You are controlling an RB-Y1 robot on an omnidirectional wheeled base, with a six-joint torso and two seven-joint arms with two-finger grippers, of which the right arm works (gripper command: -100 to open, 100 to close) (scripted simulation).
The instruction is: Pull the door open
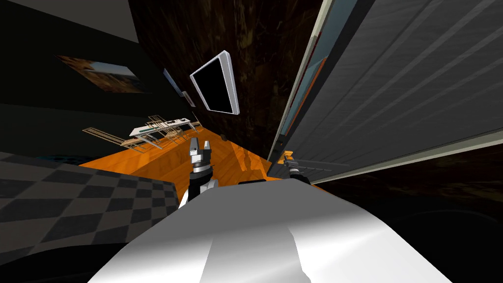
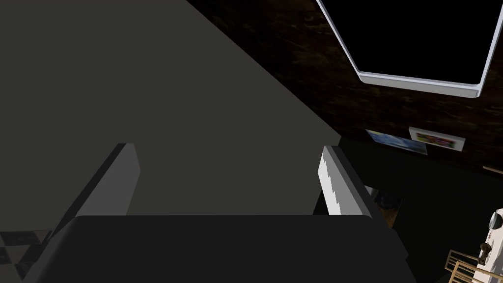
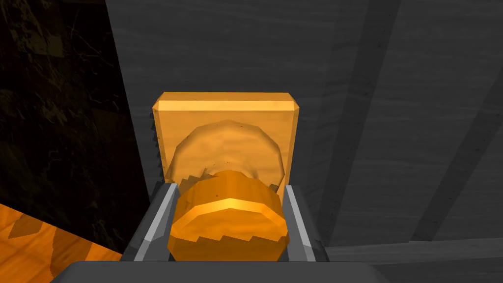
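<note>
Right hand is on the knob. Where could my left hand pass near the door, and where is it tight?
Free: the bare orange floor between the left gripper, open, and the edge of the grey door. Tight: the orange knob, with the right gripper shut on it. Crowded: wire-frame furniture at the floor's far end.

Orange wood floor bears a white table.

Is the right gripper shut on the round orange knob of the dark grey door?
Yes: both fingers of the right gripper press the sides of the round orange knob.
</note>
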